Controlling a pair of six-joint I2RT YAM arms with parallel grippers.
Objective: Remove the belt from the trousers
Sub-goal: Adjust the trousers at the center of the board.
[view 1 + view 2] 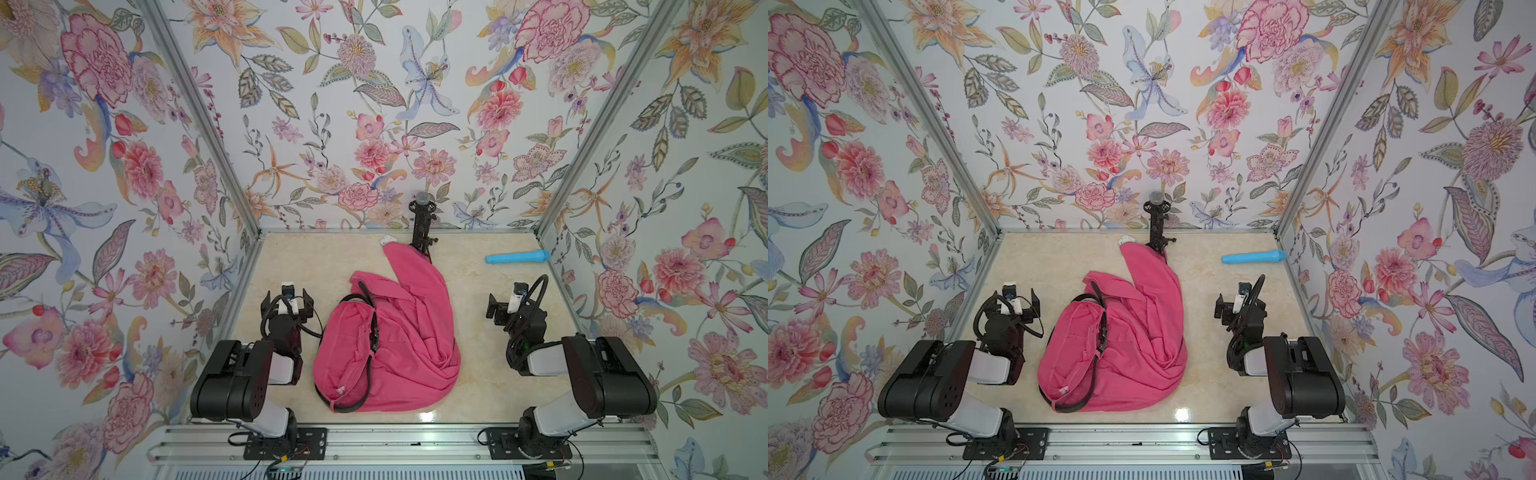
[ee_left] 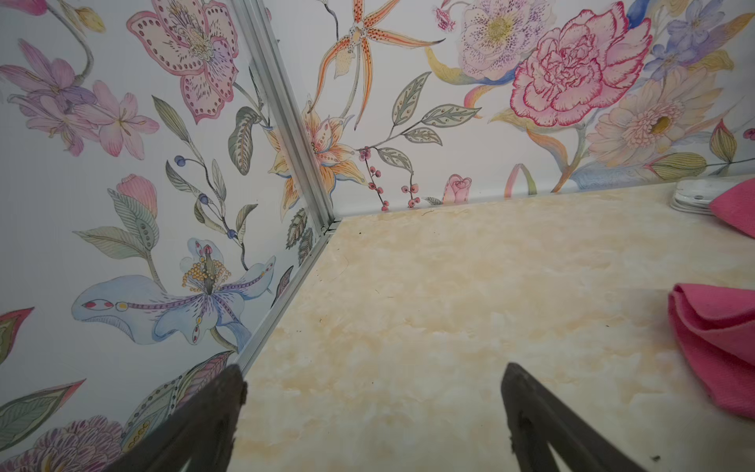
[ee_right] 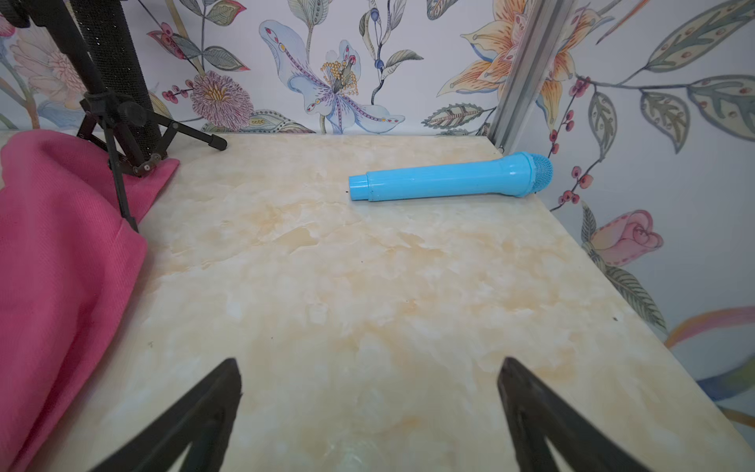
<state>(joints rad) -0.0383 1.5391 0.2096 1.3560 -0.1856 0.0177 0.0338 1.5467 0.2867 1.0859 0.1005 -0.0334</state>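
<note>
Broadly, a cream marbled desk (image 1: 478, 299) fills the floor of the flower-papered booth. The trousers (image 1: 407, 340) lie crumpled in its middle between the two arms, and both top views show one pink leg trailing toward the back wall. Edges of the same fabric show in the left wrist view (image 2: 719, 339) and the right wrist view (image 3: 53, 253).

The belt (image 1: 375, 328) is still on the trousers. It arcs over the bunched part nearer the left arm, runs down across the fabric and curls under at the near edge, as the second top view (image 1: 1104, 330) also shows.

The left pincer (image 1: 288, 299) sits beside the trousers with its jaws spread wide. In its wrist view (image 2: 372, 367) only bare desk lies between the fingertips. The right pincer (image 1: 505, 305) stands apart from the garment on the opposite side, also gaping and holding nothing (image 3: 368, 361).

A black tripod stand (image 1: 422, 224) stands at the back wall, one foot resting on the trouser leg (image 3: 118, 114). A blue toy microphone (image 1: 517, 257) lies on its side near the far right corner. A small white object (image 1: 387, 239) sits just beside the tip of the trouser leg.
</note>
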